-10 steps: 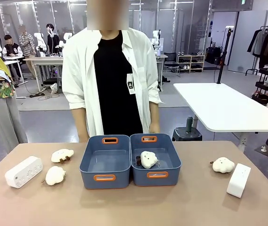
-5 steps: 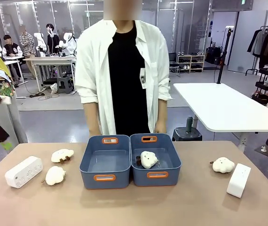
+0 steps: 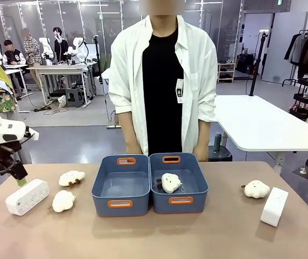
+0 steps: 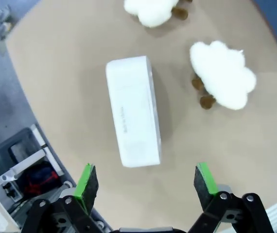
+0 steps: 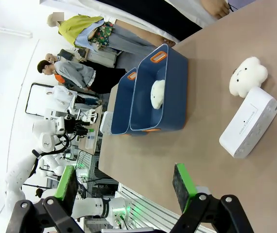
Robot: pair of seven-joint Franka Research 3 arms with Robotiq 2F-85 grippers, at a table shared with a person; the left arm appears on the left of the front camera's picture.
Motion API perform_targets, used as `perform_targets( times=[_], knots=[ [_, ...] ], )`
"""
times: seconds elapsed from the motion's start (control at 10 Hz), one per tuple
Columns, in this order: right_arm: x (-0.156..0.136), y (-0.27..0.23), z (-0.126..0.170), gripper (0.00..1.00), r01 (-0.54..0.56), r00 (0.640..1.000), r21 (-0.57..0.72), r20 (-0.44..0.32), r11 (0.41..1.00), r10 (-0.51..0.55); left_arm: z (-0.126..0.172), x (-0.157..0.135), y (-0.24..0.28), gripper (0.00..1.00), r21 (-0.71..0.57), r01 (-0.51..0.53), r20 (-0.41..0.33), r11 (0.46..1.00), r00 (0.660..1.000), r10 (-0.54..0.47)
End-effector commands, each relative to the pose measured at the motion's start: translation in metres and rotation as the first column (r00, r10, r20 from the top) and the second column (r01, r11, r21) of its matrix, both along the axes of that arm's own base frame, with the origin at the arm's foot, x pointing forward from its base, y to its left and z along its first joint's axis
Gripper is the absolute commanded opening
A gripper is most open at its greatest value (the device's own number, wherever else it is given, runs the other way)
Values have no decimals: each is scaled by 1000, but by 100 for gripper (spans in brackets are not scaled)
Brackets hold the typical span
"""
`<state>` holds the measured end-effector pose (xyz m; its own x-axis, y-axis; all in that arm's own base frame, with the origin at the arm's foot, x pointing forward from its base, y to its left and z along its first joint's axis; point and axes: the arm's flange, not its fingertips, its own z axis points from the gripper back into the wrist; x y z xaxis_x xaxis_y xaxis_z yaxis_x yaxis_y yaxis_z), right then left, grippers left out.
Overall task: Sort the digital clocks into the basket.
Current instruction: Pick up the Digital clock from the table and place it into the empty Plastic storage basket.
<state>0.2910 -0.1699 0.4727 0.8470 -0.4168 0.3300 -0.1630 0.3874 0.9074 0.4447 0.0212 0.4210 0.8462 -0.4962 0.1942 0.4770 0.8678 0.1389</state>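
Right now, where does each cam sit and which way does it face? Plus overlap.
Front: fixed on the robot's side, facing the person across the table; open left gripper at picture left, above the left digital clock.
Left wrist: looks down between its open fingers at that clock and two plush toys.
Right wrist: rolled sideways, looks over the open right gripper at the right digital clock and blue baskets.
Shared: left digital clock, in front and left wrist.
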Motion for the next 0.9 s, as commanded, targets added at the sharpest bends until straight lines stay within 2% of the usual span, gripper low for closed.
perform_targets(
  times=[0.0, 0.5, 0.8],
  knots=[
    [-3, -1, 3, 100, -2, 1000, 0, -9, 1000, 2, -24, 5, -4, 100, -75, -44, 27, 996, 999, 46],
    [-3, -1, 3, 100, -2, 1000, 0, -9, 1000, 2, -82, 22, -4, 100, 13, -43, 104, 999, 994, 41],
    [-3, -1, 3, 100, -2, 1000, 0, -9, 1000, 2, -109, 24, -2, 100, -28, -100, 27, 995, 995, 100]
  ],
)
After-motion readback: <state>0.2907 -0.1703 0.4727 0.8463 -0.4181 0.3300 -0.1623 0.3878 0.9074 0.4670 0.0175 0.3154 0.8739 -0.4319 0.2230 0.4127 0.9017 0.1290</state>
